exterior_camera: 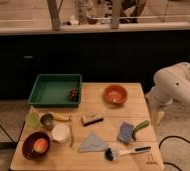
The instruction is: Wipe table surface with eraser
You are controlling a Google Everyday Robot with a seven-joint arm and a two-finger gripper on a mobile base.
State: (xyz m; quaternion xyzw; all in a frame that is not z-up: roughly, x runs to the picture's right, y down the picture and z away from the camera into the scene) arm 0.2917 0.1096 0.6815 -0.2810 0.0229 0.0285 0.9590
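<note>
The table surface [95, 100] is a light tan wooden top in the middle of the camera view. The eraser [92, 119], a small block with a pale top and a dark strip, lies flat near the table's centre. My white arm comes in from the right. Its gripper [158, 116] hangs pointing down just off the table's right edge, well to the right of the eraser and apart from it.
A green tray [54, 90] sits at the back left and an orange bowl [114, 94] at the back right. A blue-grey sponge [126, 132], a brush [123, 151], a blue cloth [93, 143], a white cup [60, 132] and a dark bowl [35, 146] crowd the front.
</note>
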